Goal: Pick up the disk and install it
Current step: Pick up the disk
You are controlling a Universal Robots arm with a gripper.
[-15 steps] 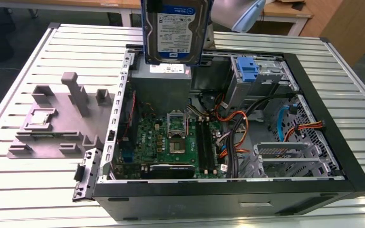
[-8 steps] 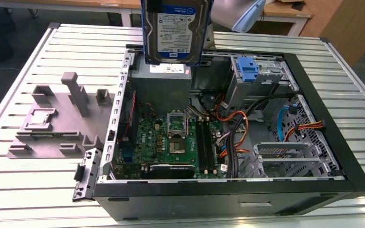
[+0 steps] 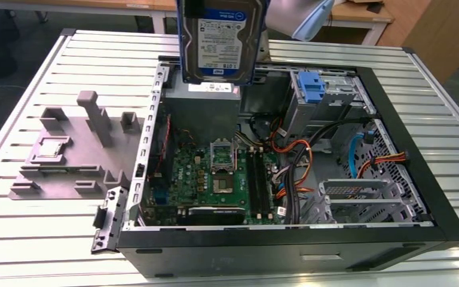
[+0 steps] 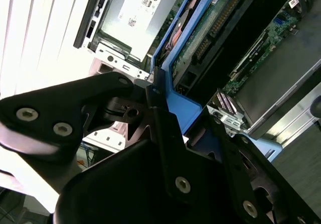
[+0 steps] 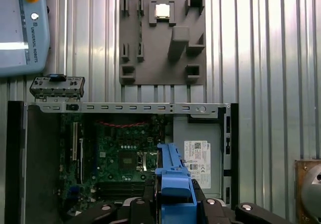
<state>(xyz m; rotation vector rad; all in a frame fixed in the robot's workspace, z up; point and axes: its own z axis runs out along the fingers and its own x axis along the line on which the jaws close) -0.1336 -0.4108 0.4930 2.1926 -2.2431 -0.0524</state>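
I see the ribbed metal worktop [image 3: 22, 239] carrying the open black computer case [image 3: 293, 242] in the middle of the exterior view, with a grey moulded fixture plate [image 3: 70, 161] at mid-left. The silver-grey metal disk [image 3: 217, 42], white-and-blue labelled with blue rails, hangs upright at top centre above the case, clenched by the black claw [image 5: 175, 193].

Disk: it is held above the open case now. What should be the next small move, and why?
Probably a short shift toward the exterior view's lower edge. The gripper holds the disk upright, about over the power supply's edge, not over a bay. The metal bay with the blue bracket stands to the right. I would keep the height, since cables lie below.
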